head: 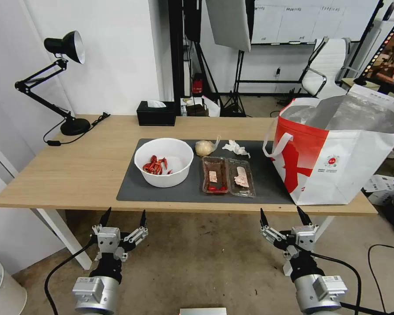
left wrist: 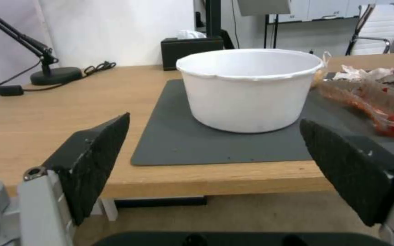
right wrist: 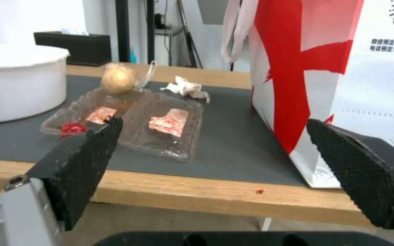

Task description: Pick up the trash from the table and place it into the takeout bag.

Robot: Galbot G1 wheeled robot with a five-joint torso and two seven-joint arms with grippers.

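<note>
Head view: both grippers hang below the bench's (head: 52, 175) near edge, jaws wide apart, holding nothing.
On the grey mat (head: 135, 188), white bowl (head: 163, 162), clear container (head: 227, 176), wrapped lump (head: 204, 147) and tissue (head: 235, 148); takeout bag (head: 337, 153) at the right end, black tissue box (head: 156, 113) and desk lamp (head: 61, 78) along the far edge.

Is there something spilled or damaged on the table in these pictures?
Only small things: a tiny red speck lies on the bare table edge, off the mat, and the bowl rim has a small nick. Nothing is tipped over.

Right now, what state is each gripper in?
Left gripper: open, holding nothing, in front of the table.
Right gripper: open, holding nothing, in front of the table.
</note>
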